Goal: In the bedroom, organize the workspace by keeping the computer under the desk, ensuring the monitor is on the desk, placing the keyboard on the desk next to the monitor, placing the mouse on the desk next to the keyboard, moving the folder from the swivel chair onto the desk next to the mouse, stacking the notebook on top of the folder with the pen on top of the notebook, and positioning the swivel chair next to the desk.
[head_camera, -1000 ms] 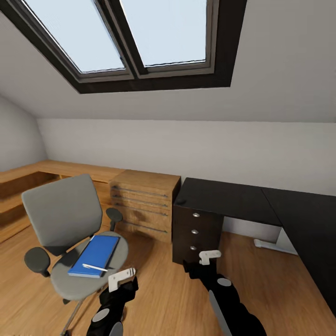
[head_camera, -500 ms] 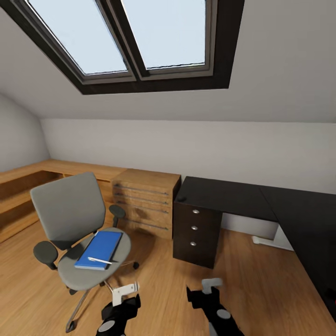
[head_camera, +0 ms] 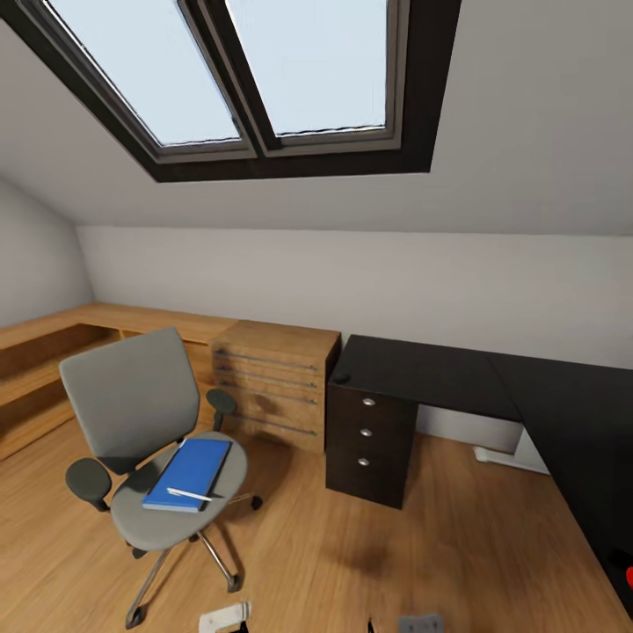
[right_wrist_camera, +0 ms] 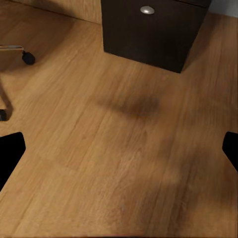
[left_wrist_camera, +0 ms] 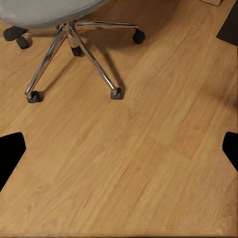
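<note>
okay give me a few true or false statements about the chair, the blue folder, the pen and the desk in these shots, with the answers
1. The folder lies on the swivel chair seat. True.
2. The pen rests on the desk. False: it lies on the folder, near its front edge.
3. The wooden drawer chest stands between the chair and the desk. True.
4. The chair lies tipped over on the floor. False: it stands upright on its casters.
5. A monitor stands on the visible desk top. False: the visible top is bare.
</note>
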### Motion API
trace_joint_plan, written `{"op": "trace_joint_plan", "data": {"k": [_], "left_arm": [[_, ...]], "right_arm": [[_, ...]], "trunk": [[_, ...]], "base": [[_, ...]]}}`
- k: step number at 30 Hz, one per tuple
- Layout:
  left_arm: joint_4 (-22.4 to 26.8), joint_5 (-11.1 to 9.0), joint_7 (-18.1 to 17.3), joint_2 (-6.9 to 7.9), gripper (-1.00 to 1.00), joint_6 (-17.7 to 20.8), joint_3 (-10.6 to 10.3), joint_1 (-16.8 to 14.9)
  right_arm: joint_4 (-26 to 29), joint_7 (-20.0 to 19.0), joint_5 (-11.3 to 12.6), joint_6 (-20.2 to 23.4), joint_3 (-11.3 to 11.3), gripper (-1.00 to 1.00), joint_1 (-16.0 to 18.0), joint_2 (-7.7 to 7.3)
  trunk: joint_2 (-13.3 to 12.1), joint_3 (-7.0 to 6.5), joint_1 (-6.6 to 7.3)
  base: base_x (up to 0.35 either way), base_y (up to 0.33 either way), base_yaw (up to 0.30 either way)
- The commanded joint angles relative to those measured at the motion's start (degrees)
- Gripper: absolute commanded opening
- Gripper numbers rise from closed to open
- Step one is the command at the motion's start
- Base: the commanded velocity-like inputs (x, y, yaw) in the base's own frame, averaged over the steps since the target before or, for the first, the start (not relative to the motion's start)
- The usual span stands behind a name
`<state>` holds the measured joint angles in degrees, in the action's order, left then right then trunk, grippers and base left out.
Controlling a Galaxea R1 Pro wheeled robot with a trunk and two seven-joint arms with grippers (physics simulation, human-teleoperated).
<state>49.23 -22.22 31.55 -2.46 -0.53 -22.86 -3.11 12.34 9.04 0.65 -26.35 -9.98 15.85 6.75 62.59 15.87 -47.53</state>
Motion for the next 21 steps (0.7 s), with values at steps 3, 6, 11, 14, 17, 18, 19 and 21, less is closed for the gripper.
{"op": "trace_joint_plan", "data": {"k": [3,6,11,14,17,18,19,21], "left_arm": [[-5.68,-0.50,0.30,0.08,1.00,-6.74,-0.25,-0.05],[-12.45,-0.42,0.19,-0.06,1.00,-10.06,-0.40,-0.05],[-14.78,-0.37,0.21,-0.16,1.00,-11.08,-0.35,-0.05],[-14.90,-0.37,0.25,-0.17,1.00,-11.23,-0.40,-0.05],[-14.93,-0.37,0.26,-0.17,1.00,-11.28,-0.46,-0.05],[-14.94,-0.37,0.26,-0.17,1.00,-11.30,-0.48,-0.05],[-14.94,-0.37,0.26,-0.17,1.00,-11.31,-0.49,-0.05],[-14.95,-0.37,0.26,-0.17,1.00,-11.33,-0.51,-0.05]], "right_arm": [[-1.22,0.54,-1.01,-0.97,-1.09,1.00,0.04,-0.05],[-1.56,0.43,-1.18,-1.13,-1.25,1.00,0.05,-0.05],[-1.75,0.39,-1.11,-1.23,-1.27,1.00,0.04,-0.01],[-1.77,0.42,-1.09,-1.25,-1.23,1.00,0.04,0.01],[-1.77,0.41,-1.09,-1.25,-1.20,1.00,0.05,0.02],[-1.75,0.41,-1.07,-1.25,-1.20,1.00,0.05,0.02],[-1.74,0.40,-1.06,-1.25,-1.19,1.00,0.05,0.02],[-1.72,0.40,-1.02,-1.25,-1.12,1.00,0.02,0.02]], "trunk": [[-1.17,-0.47,0.66],[-2.37,-1.01,1.32],[-4.38,-1.91,2.42],[-5.58,-2.45,3.08],[-6.78,-2.99,3.74],[-7.18,-3.17,3.95],[-7.58,-3.35,4.17],[-8.39,-3.71,4.61]], "base": [[0.000,0.000,0.000],[0.000,0.000,0.000],[-0.118,0.000,0.000],[-0.313,0.000,0.000],[-0.326,0.002,-0.040],[-0.331,0.025,-0.142],[-0.332,0.034,-0.169],[-0.334,0.053,-0.237]]}}
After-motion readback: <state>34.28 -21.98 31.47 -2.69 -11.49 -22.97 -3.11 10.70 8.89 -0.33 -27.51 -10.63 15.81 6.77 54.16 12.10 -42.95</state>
